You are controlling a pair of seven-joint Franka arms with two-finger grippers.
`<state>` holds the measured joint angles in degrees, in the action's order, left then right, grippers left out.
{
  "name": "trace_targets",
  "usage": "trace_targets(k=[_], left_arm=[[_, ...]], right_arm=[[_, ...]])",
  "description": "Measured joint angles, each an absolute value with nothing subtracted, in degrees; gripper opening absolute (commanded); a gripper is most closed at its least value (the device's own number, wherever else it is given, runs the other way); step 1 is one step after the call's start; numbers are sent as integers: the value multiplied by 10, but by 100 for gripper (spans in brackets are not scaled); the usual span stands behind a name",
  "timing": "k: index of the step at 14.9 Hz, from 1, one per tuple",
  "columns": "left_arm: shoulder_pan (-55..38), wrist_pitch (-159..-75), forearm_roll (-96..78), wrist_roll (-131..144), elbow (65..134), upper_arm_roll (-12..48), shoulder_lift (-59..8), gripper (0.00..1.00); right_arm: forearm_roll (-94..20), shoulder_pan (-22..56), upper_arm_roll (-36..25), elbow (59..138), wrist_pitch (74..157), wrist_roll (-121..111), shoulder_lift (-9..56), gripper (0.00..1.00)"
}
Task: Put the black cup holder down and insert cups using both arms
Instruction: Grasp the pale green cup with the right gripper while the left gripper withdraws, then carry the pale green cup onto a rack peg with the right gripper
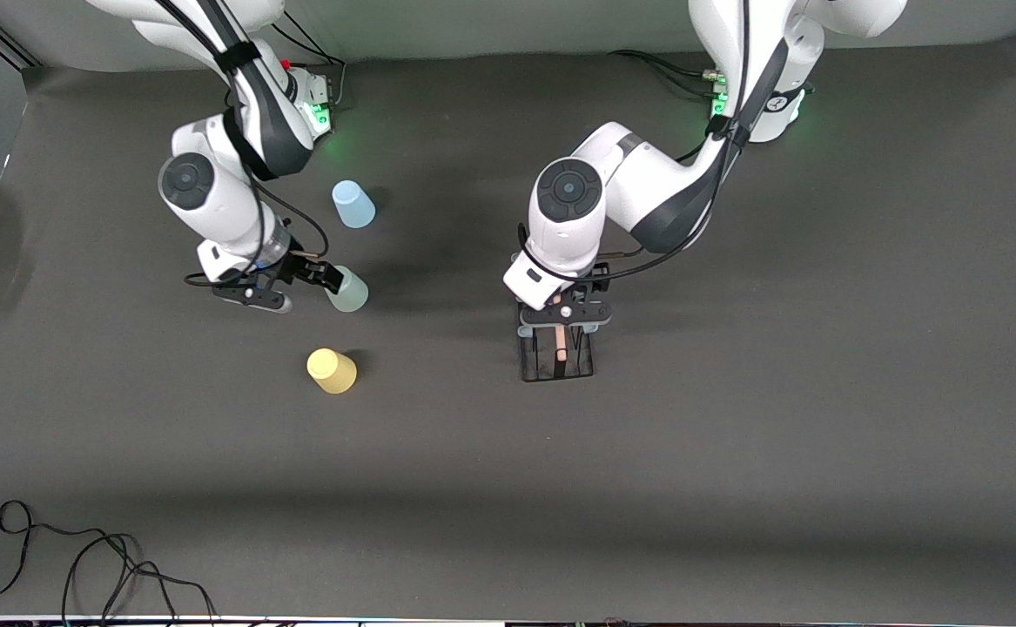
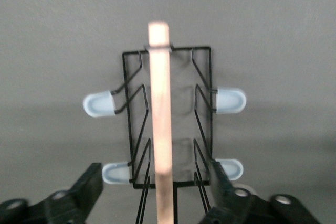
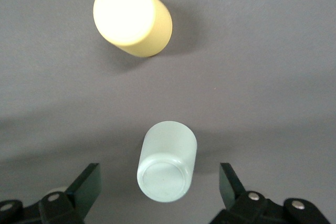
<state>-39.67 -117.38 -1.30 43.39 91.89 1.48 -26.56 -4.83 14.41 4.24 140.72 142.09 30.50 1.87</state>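
yellow cup (image 1: 332, 370) | green cup (image 1: 348, 290) btwn open right tool (image 3: 157, 182)

The front view looks down from high across the table (image 1: 734, 488), facing both bases. Each wrist view looks straight down, close — left onto the holder (image 2: 168, 124), right onto two cups (image 3: 167, 161) — all seen in the front view too.

The table (image 1: 734, 488) wears a dark grey cloth; on it stand the black cup holder (image 1: 557, 355) and three upturned cups (all toward the right arm's end): light blue cup (image 1: 353, 205), pale green cup (image 1: 348, 291), yellow cup (image 1: 332, 371); a loose black cable (image 1: 81, 566) lies at the edge nearest the front camera.
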Motion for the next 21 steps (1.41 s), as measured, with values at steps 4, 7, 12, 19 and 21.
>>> trace_targets(k=[4,7,12,19,21], left_arm=[[-341,-1117,-11,414,892,9,-219,100],[-281,-1056,-10,348,879,7,-177,100],[-176,-998,-9,198,880,5,-131,100],[-9,-952,-8,-53,895,3,-69,100],[22,-935,-8,-100,896,3,-56,100]], right_arm=[[-49,166,42,1417,1472,320,67,99],[-49,167,42,1431,1511,321,95,95],[-49,173,42,1433,1529,321,112,4],[-49,180,42,1415,1493,343,84,0],[-49,189,42,1389,1444,362,63,0]])
